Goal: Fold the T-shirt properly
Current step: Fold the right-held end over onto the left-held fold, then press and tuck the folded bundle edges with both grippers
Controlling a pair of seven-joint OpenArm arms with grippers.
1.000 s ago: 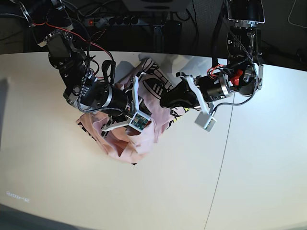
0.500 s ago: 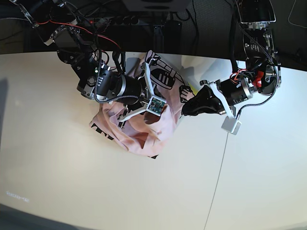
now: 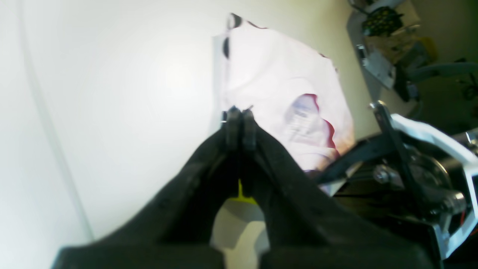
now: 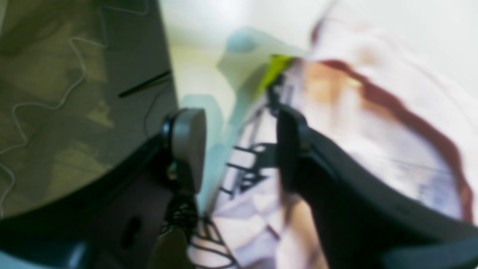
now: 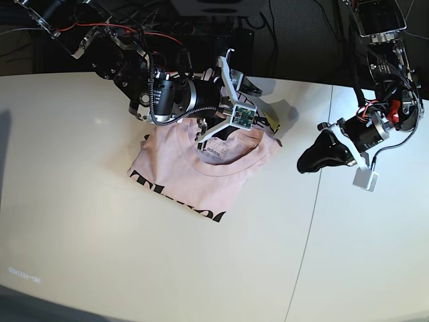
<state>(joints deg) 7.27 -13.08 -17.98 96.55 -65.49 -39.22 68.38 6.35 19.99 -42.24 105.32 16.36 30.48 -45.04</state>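
T-shirt (image 5: 194, 174) flat beneath open right gripper (image 5: 204, 137), well apart from closed, empty left gripper (image 5: 303, 163).

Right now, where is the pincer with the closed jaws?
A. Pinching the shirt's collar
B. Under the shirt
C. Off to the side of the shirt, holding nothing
C: the left pincer hangs over bare table beside the T-shirt, jaws together with nothing between them.

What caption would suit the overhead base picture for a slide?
Two robot arms over a pale table: the right gripper above a folded pink T-shirt, the left gripper off to the side.
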